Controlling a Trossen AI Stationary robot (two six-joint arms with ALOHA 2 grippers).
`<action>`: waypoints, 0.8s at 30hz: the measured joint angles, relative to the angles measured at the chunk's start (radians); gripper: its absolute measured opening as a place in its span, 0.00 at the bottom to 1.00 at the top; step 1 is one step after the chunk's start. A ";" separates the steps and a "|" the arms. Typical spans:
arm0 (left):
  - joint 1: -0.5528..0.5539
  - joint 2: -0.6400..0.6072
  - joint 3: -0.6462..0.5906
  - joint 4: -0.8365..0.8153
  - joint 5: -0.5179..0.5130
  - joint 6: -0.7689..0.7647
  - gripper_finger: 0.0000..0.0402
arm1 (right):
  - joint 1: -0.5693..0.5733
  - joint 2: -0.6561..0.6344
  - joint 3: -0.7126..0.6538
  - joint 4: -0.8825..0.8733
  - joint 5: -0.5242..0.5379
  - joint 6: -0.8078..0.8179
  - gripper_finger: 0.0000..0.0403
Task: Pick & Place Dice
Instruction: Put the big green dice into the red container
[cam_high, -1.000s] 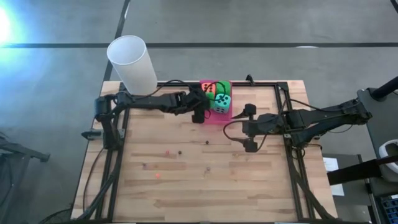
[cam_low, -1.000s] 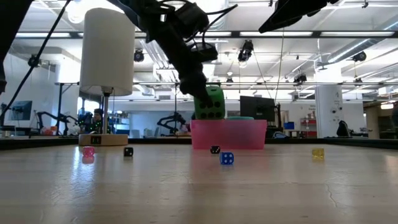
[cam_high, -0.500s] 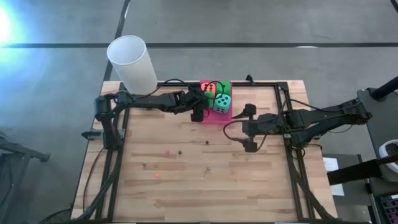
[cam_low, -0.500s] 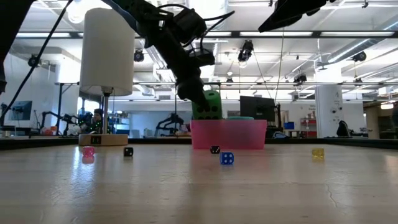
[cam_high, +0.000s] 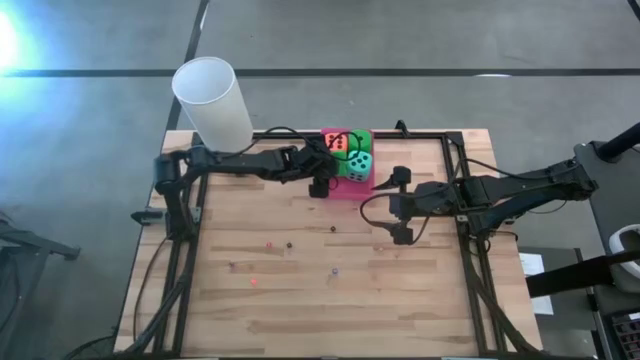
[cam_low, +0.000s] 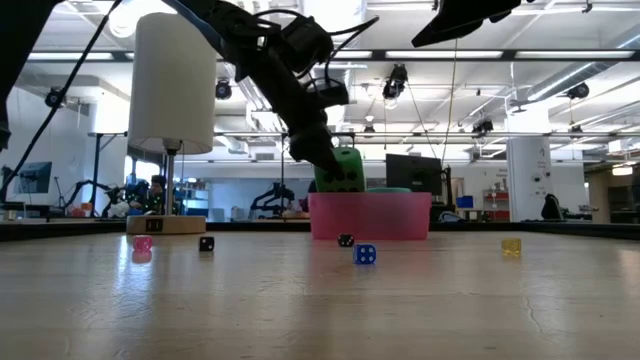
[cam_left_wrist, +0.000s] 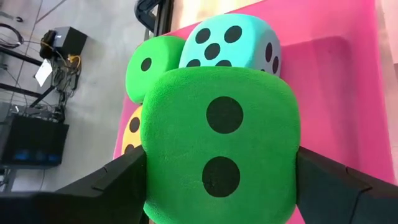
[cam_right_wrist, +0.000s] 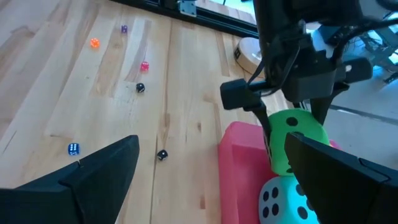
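Since the earlier frame the left gripper (cam_high: 330, 172) had lowered its green die (cam_left_wrist: 219, 144) toward the pink bin (cam_low: 370, 216), fingers opening around it, above the teal die (cam_left_wrist: 233, 43). Right gripper (cam_high: 398, 205) waited mid-table, fingers spread, empty.

Open tabletop (cam_high: 300, 300) beside crowded pink bin (cam_high: 362, 188)

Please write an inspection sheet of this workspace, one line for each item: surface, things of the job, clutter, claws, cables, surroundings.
Surface: wooden table, bare in front.
Job's things: pink bin holds teal die, one green die, orange-red die; second green die between left claw's fingers over it.
Clutter: tiny dice, e.g. blue, yellow.
Claws: left claw opening around die; right claw open, waiting beside bin.
Cables: along both arms.
Surroundings: white cylinder, lab hall.
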 joint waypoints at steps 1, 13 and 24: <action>0.000 0.006 0.000 0.007 0.000 0.000 0.81 | 0.000 0.000 0.000 0.000 0.000 -0.001 0.99; 0.002 0.064 0.001 0.024 -0.025 0.026 0.88 | 0.000 0.000 0.000 -0.001 0.000 -0.003 0.99; 0.002 0.062 0.001 0.028 -0.026 0.030 0.93 | 0.000 0.000 0.000 -0.001 0.000 -0.014 0.99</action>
